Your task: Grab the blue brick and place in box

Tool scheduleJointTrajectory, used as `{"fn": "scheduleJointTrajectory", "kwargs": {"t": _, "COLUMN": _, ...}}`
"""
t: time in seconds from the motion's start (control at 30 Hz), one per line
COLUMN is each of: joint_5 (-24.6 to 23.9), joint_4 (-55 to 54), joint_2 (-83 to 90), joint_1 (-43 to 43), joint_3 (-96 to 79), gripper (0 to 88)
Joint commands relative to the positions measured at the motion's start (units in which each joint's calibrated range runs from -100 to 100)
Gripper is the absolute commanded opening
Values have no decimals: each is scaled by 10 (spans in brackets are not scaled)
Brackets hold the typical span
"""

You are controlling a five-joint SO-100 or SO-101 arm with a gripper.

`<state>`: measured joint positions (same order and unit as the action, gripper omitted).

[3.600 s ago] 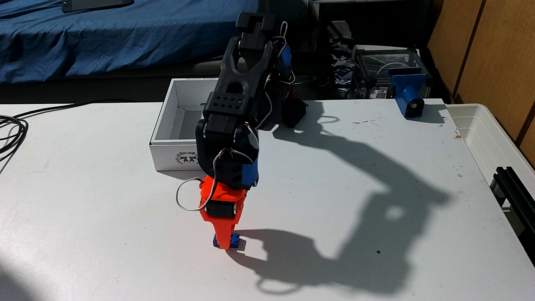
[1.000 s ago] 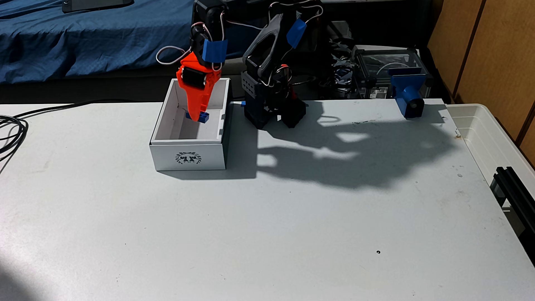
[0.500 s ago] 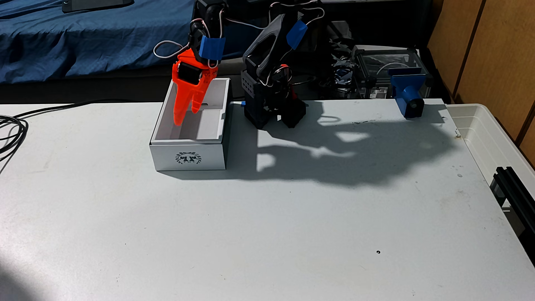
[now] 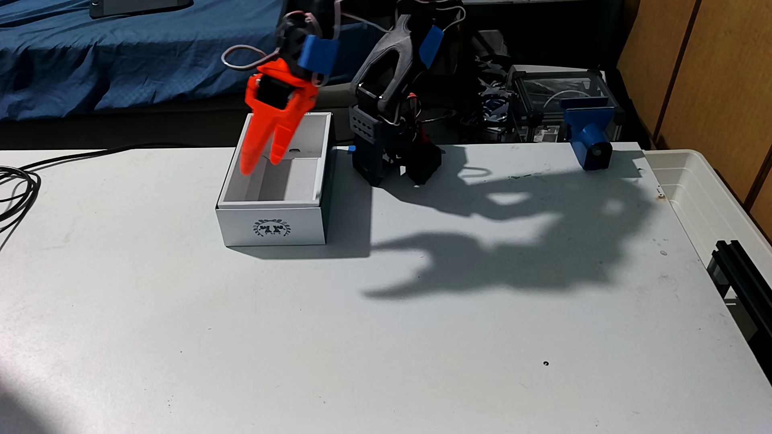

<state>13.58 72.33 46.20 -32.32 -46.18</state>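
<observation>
Fixed view: the orange tool [image 4: 261,162] hangs spread and empty above the box [image 4: 271,225], tips over its left wall. The brick cannot be seen. The box sits near the worktop's [image 4: 376,334] far edge.

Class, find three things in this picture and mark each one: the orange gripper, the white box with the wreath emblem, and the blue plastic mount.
gripper [image 4: 261,162], fixed view: the gap midway between its two spread orange fingertips.
box [image 4: 271,228], fixed view: its near short wall, on the wreath emblem.
blue mount [image 4: 585,133], fixed view: its blue body, above the round nose.
</observation>
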Motion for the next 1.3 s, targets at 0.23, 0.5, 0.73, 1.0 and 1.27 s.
{"fn": "scheduleJointTrajectory", "kwargs": {"t": 0.23, "joint_5": -66, "joint_4": -160, "joint_2": 12, "joint_1": 240, "joint_3": -19, "gripper": 293}}
{"fn": "scheduleJointTrajectory", "kwargs": {"t": 0.5, "joint_5": -66, "joint_4": -248, "joint_2": 16, "joint_1": 300, "joint_3": -95, "gripper": 293}}
{"fn": "scheduleJointTrajectory", "kwargs": {"t": 0.73, "joint_5": -67, "joint_4": -289, "joint_2": 174, "joint_1": 312, "joint_3": -198, "gripper": 292}}
{"fn": "scheduleJointTrajectory", "kwargs": {"t": 1.0, "joint_5": -67, "joint_4": -265, "joint_2": 426, "joint_1": 327, "joint_3": -344, "gripper": 292}}
{"fn": "scheduleJointTrajectory", "kwargs": {"t": 1.27, "joint_5": -66, "joint_4": -188, "joint_2": 538, "joint_1": 320, "joint_3": -406, "gripper": 292}}
